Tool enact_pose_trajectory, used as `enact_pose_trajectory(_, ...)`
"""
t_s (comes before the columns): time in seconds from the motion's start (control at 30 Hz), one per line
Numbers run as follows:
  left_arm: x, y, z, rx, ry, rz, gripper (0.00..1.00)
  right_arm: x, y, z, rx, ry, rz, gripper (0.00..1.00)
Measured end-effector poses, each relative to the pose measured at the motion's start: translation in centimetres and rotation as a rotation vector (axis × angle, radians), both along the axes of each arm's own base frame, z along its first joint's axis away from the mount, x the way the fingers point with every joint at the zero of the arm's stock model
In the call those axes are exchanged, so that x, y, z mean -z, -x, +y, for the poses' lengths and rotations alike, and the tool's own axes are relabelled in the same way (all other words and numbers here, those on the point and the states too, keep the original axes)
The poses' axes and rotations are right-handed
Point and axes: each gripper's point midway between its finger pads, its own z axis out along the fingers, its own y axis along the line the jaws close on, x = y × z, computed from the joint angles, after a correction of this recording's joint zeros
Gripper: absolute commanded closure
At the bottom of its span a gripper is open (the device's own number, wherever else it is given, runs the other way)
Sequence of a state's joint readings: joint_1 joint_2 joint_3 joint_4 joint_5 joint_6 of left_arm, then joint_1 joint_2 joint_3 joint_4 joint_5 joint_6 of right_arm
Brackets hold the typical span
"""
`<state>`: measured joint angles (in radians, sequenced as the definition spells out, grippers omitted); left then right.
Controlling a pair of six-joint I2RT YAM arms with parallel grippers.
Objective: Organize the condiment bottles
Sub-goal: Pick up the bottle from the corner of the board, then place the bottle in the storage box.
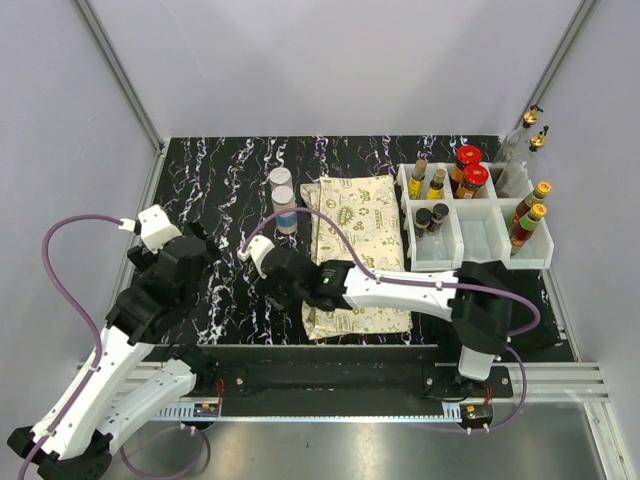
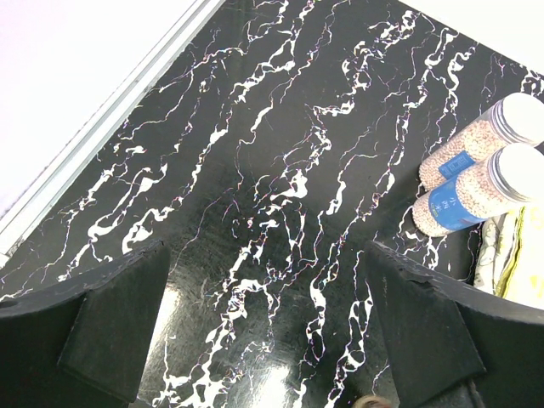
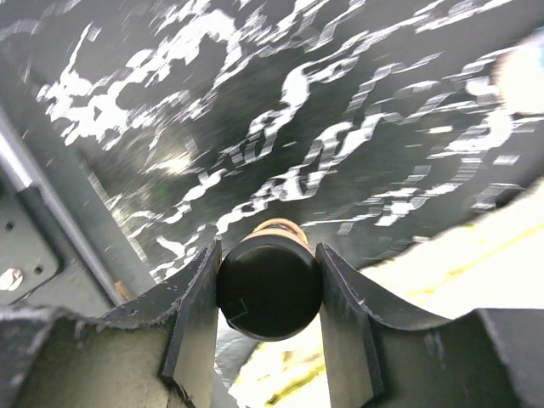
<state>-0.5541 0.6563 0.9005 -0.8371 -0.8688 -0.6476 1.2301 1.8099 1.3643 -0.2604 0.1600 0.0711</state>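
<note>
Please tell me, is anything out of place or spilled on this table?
Nothing looks spilled or broken. Two clear white-capped jars stand on the table, left of the patterned cloth, apart from the white bins holding other bottles. The right gripper grips a black-capped bottle.

Overhead view looking down, wrist views near shared table (image 1: 220, 170)

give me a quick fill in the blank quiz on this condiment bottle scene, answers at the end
The right claw is shut on a bottle with a ___ cap.
The left claw is ___ and holds nothing.
The two clear jars left of the cloth have ___ caps.
The two wide-capped bottles in the white bins have ___ caps.
Missing words: black; open; white; red.
</note>
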Motion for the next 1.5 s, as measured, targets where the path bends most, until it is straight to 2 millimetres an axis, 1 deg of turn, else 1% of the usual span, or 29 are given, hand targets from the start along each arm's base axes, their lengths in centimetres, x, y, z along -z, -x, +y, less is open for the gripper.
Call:
enact_pose_trajectory(0.13, 0.0, 0.0, 0.0, 0.000, 0.000, 0.000, 0.01, -3.6, -1.7, -1.6, 0.095, -0.037, -0.100, 1.00)
enact_pose_trajectory(0.27, 0.0, 0.0, 0.0, -0.001, 0.000, 0.000, 0.01, -7.0, -3.9, -3.9, 0.221, -0.069, -0.200, 1.00)
enact_pose_trajectory(0.33, 0.0, 0.0, 0.0, -0.001, 0.000, 0.000, 0.01, -8.1, -5.1, -5.4, 0.287, -0.082, -0.226, 1.00)
enact_pose_trajectory(0.4, 0.0, 0.0, 0.0, -0.002, 0.000, 0.000, 0.01, -8.7, -6.6, -7.4, 0.360, -0.091, -0.235, 1.00)
enact_pose_trajectory(0.47, 0.0, 0.0, 0.0, -0.002, -0.001, 0.001, 0.01, -8.7, -8.5, -10.3, 0.452, -0.092, -0.234, 1.00)
enact_pose_trajectory(0.53, 0.2, 0.0, 0.0, -0.002, -0.003, 0.005, 0.01, -8.6, -10.4, -13.7, 0.556, -0.089, -0.233, 1.00)
enact_pose_trajectory(0.6, 0.3, 0.0, 0.0, -0.002, -0.004, 0.007, 0.01, -8.6, -11.8, -17.4, 0.662, -0.087, -0.233, 1.00)
enact_pose_trajectory(0.63, 0.3, 0.0, 0.0, -0.002, -0.005, 0.007, 0.01, -8.9, -12.3, -18.9, 0.707, -0.092, -0.238, 1.00)
enact_pose_trajectory(0.73, 0.3, 0.0, 0.0, -0.002, -0.005, 0.009, 0.01, -9.4, -13.1, -22.6, 0.819, -0.120, -0.237, 1.00)
enact_pose_trajectory(0.77, 0.4, 0.0, 0.0, -0.003, -0.007, 0.011, 0.01, -9.6, -13.5, -24.1, 0.865, -0.135, -0.234, 1.00)
enact_pose_trajectory(0.8, 0.4, -0.1, 0.0, -0.002, -0.008, 0.013, 0.01, -9.8, -13.8, -25.9, 0.923, -0.152, -0.232, 1.00)
enact_pose_trajectory(0.83, 0.4, -0.1, 0.0, -0.002, -0.008, 0.014, 0.01, -9.9, -14.1, -27.2, 0.967, -0.161, -0.235, 1.00)
enact_pose_trajectory(0.9, 0.5, -0.1, 0.0, -0.002, -0.010, 0.016, 0.01, -9.9, -14.6, -30.3, 1.065, -0.175, -0.234, 1.00)
enact_pose_trajectory(0.97, 0.5, -0.1, 0.0, -0.002, -0.011, 0.018, 0.01, -9.6, -14.9, -32.8, 1.143, -0.179, -0.231, 1.00)
enact_pose_trajectory(1.03, 0.5, -0.1, 0.0, -0.002, -0.011, 0.018, 0.01, -9.0, -15.1, -34.8, 1.209, -0.173, -0.226, 1.00)
enact_pose_trajectory(1.2, 0.5, -0.1, 0.0, -0.002, -0.011, 0.018, 0.01, -7.1, -15.1, -37.8, 1.308, -0.138, -0.188, 1.00)
enact_pose_trajectory(1.37, 0.5, -0.1, 0.0, -0.002, -0.011, 0.018, 0.01, -5.0, -15.4, -39.8, 1.378, -0.095, -0.156, 1.00)
enact_pose_trajectory(1.5, 0.5, -0.2, 0.0, -0.002, -0.012, 0.020, 0.01, -3.0, -15.6, -41.2, 1.429, -0.055, -0.119, 1.00)
